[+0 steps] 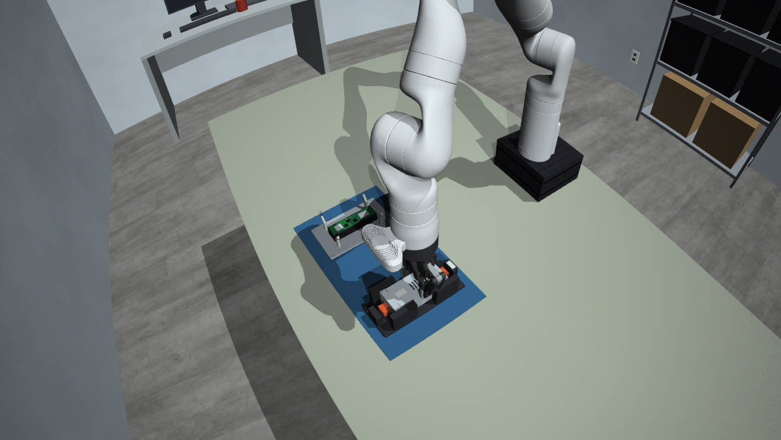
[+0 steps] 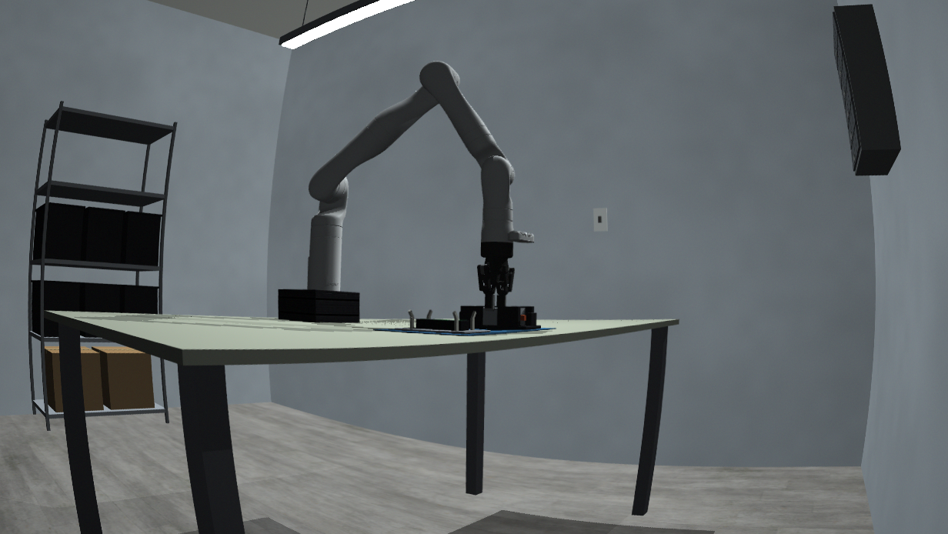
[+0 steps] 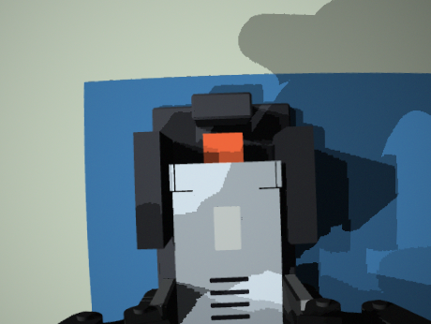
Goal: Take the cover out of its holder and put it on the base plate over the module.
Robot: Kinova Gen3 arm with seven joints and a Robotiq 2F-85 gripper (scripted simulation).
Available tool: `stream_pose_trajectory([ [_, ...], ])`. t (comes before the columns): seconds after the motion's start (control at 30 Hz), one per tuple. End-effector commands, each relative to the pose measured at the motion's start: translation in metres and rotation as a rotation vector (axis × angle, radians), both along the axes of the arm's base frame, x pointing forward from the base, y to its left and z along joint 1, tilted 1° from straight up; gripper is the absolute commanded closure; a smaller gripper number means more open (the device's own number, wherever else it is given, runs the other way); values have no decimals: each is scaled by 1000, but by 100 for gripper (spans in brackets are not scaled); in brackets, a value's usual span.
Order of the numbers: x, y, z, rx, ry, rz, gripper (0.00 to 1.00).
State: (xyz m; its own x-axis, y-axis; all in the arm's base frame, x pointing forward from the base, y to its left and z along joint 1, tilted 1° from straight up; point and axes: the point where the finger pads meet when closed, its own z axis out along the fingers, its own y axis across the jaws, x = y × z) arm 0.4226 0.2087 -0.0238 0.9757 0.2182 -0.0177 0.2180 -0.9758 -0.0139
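The light grey cover [image 1: 397, 295] [image 3: 227, 227] has a slotted top and lies between the side blocks of its black holder [image 1: 399, 322] [image 2: 512, 317] [image 3: 150, 189]. An orange tab [image 1: 384, 309] [image 3: 223, 147] sits at the holder's end. My gripper [image 1: 424, 284] [image 2: 495, 297] [image 3: 229, 296] points straight down and is open above the cover. The grey base plate [image 1: 326, 245] [image 2: 434, 324] carries the green module [image 1: 349, 220] between thin posts, to the back left of the holder. Both stand on a blue mat [image 1: 349, 273] [image 3: 112, 134].
The arm's black pedestal [image 1: 538, 163] [image 2: 318, 305] stands at the far right of the pale green table [image 1: 546, 305]. A shelf rack with boxes [image 1: 710, 92] and a desk [image 1: 218, 32] stand off the table.
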Motion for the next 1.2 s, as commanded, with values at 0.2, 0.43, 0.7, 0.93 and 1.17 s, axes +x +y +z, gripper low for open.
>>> stream_pose_trajectory([
  [0.2,1,0,25,2,-3,0,100],
  [0.43,1,0,31,2,-3,0,100],
  [0.7,1,0,30,1,-1,0,99],
  [0.93,1,0,30,1,-1,0,99],
  [1.17,1,0,30,1,-1,0,100],
])
